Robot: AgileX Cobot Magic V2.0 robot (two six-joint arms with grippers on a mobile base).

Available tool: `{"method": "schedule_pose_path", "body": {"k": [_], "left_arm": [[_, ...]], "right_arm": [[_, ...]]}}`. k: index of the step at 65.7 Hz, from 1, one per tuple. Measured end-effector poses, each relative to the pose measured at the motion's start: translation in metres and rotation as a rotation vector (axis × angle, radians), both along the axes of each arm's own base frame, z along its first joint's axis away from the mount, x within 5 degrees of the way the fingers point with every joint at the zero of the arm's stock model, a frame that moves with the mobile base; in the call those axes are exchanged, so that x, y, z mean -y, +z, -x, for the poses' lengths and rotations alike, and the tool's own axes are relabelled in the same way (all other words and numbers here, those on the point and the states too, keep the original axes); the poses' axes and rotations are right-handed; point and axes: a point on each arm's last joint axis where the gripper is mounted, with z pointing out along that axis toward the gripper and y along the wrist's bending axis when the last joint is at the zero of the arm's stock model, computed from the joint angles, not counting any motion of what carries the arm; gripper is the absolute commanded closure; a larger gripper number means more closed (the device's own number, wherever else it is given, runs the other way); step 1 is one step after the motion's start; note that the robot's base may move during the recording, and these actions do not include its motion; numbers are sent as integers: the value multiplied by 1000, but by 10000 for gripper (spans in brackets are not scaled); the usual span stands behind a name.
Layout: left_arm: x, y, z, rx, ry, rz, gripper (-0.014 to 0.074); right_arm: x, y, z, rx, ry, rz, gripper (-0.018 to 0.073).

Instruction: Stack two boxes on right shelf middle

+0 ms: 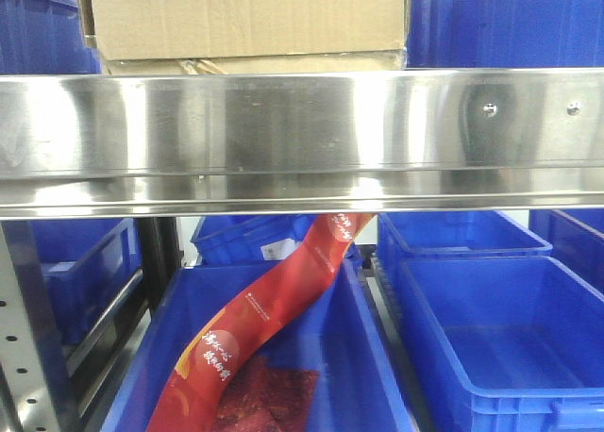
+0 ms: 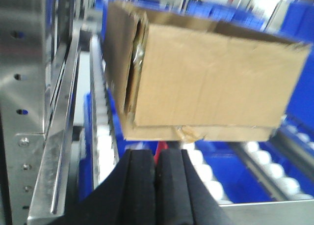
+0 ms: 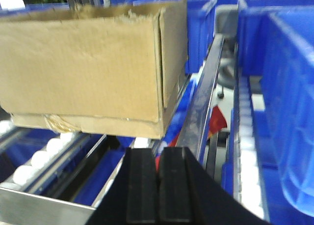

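One brown cardboard box sits open on the steel shelf (image 1: 302, 135): its front flap hangs down over its front (image 1: 255, 64) with yellowish tape. In the left wrist view the flap hangs over the front of the box (image 2: 196, 132) on white rollers. From the right wrist, the open flap (image 3: 93, 63) covers most of the box's front (image 3: 88, 123). My left gripper (image 2: 155, 158) is shut and empty, just in front of the box's lower edge. My right gripper (image 3: 158, 158) is shut and empty, below the box's right corner.
Blue plastic bins (image 1: 500, 338) fill the lower level, and one holds red printed packaging (image 1: 274, 319). More blue bins (image 3: 284, 77) flank the box on the shelf. A perforated grey upright (image 2: 24, 112) stands at the left. White rollers (image 2: 105, 131) line the shelf lanes.
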Motion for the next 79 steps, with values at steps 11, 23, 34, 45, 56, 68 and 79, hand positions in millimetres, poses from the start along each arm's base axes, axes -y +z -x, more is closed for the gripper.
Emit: {"method": "schedule_pose_path", "body": {"k": [11, 23, 34, 45, 56, 68, 79], "left_arm": [[-4, 7, 17, 79, -1, 19, 697], [-5, 10, 23, 109, -2, 26, 697], [-5, 9, 22, 107, -2, 25, 697], [-5, 9, 22, 107, -2, 25, 697], [-5, 9, 22, 107, -2, 25, 697], [-5, 9, 22, 107, -2, 25, 697], [-5, 9, 22, 107, -2, 25, 697]], "right_arm": [[4, 9, 14, 69, 6, -22, 721], [4, 12, 16, 93, 14, -29, 721], [4, 12, 16, 95, 16, -33, 721], [8, 8, 27, 131, 28, 49, 721], [26, -27, 50, 193, -53, 191, 721], [41, -89, 72, 187, -191, 185, 721], [45, -140, 88, 171, -246, 165, 721]]}}
